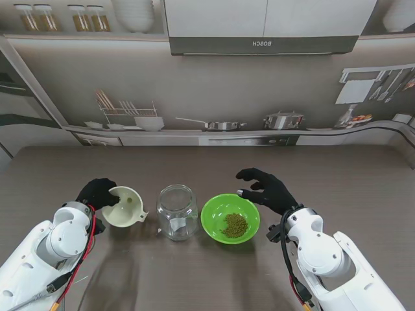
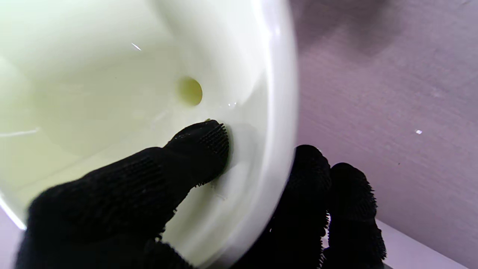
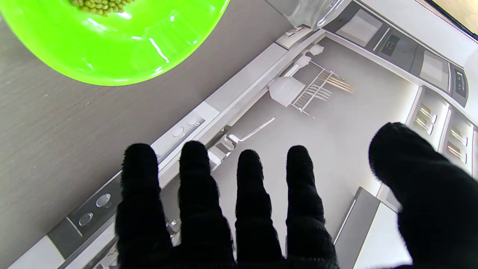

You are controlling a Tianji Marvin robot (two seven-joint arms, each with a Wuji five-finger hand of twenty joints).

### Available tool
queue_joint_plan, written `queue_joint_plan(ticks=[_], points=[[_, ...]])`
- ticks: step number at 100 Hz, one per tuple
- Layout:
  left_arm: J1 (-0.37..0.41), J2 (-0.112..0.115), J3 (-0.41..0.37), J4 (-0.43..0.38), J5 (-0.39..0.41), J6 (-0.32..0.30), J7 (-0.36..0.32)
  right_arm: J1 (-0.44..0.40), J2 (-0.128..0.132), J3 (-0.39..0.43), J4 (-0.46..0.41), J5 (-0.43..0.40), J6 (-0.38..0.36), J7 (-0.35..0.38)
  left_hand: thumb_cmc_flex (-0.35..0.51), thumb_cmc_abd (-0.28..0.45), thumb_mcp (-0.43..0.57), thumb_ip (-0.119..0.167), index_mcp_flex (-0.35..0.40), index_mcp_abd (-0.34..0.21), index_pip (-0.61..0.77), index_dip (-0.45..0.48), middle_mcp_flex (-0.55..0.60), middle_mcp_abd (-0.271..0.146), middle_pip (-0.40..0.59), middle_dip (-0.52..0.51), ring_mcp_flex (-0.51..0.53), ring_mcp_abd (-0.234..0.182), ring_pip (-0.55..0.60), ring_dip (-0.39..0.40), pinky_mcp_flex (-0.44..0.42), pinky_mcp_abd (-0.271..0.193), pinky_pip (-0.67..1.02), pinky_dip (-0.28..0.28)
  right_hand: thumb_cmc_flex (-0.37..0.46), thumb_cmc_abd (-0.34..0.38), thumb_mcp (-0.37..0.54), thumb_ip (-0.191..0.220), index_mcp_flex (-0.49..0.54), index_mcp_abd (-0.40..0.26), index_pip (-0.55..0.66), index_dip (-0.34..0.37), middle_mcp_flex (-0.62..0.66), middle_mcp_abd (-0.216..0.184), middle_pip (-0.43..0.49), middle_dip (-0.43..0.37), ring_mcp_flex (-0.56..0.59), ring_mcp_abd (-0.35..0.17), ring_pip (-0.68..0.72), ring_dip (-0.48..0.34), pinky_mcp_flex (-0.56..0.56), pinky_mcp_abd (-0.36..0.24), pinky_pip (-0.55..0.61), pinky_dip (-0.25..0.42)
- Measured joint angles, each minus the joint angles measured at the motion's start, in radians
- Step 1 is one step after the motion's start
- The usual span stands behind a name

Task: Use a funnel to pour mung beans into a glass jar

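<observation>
Cream funnel (image 1: 125,206) pinched at rim by left hand (image 1: 97,192) | right hand (image 1: 267,189) spread, empty, beside green bowl (image 1: 230,218) | you seat spout squarely into glass jar (image 1: 177,211), keep it level.

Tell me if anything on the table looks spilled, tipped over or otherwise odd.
Nothing stands out: the mung beans sit inside the green bowl, the glass jar stands upright, and the left hand grips the funnel.

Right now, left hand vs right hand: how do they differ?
The left hand is shut on the pale cream plastic funnel, one finger inside its rim and others outside; the right hand holds nothing. Left-hand fingers are curled; right-hand fingers are spread by the bright green plastic bowl. Both wear black gloves.
</observation>
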Motion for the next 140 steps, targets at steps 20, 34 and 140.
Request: queue_joint_plan(ticks=[20, 34, 140], points=[[0.024, 0.001, -0.027, -0.149, -0.076, 0.131, -0.091, 0.001, 0.0, -0.003, 0.001, 0.001, 0.0, 0.002, -0.031, -0.031, 0.053, 0.0, 0.004, 0.001, 0.018, 0.007, 0.012, 0.001, 0.001, -0.014, 0.015, 0.006, 0.002, -0.013, 0.013, 0.02, 0.008, 0.004, 0.0, 0.0, 0.0, 0.0, 0.0, 0.0, 0.0, 0.0, 0.0, 0.001, 0.0, 0.0, 0.0, 0.0, 0.0, 0.0, 0.0, 0.0, 0.0, 0.0], [0.021, 0.007, -0.024, -0.227, -0.084, 0.168, -0.142, 0.002, 0.0, -0.004, 0.002, 0.001, 0.0, 0.003, -0.041, -0.046, 0.069, 0.0, 0.014, -0.006, 0.018, 0.008, 0.021, 0.001, -0.01, -0.024, 0.015, 0.007, 0.001, -0.026, 0.013, 0.021, 0.008, 0.004, 0.0, 0.0, 0.0, 0.0, 0.0, 0.002, 0.0, 0.0, 0.0, 0.001, 0.0, 0.0, 0.0, 0.0, 0.0, 0.0, 0.0, 0.0, 0.0, 0.0], [-0.166, 0.039, 0.202, -0.281, -0.188, 0.333, -0.336, 0.002, 0.0, 0.0, 0.002, 0.009, 0.003, 0.005, -0.049, -0.066, 0.096, 0.0, 0.024, -0.008, 0.019, 0.008, -0.03, 0.016, -0.128, 0.003, -0.068, 0.019, -0.052, -0.043, -0.04, 0.015, -0.019, 0.003, -0.012, 0.022, 0.01, 0.0, 0.0, 0.015, 0.0, 0.0, 0.0, 0.004, 0.0, 0.0, 0.0, 0.0, 0.0, 0.0, 0.0, 0.0, -0.001, 0.0]])
